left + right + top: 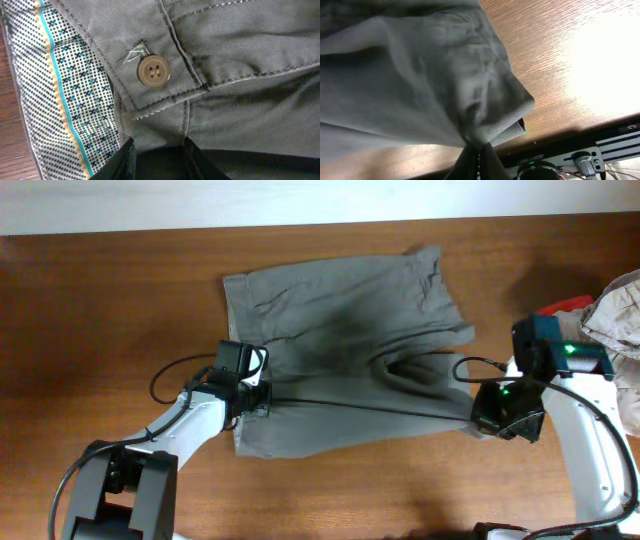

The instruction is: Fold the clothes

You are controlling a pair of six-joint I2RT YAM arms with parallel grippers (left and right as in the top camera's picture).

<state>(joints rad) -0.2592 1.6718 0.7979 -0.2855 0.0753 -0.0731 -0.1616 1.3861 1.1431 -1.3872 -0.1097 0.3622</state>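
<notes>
Left end effector (248,390) resting and right end effector (480,418) clamped on the shorts (340,330)

The waistband is pressed down by the left one, close to a button (153,71), at lower left of centre in the overhead view. A hemmed edge is pinched tight by the right one, at right of centre. A fold line is drawn taut between them. The shorts are spread on the table (100,310), mid-frame.
</notes>
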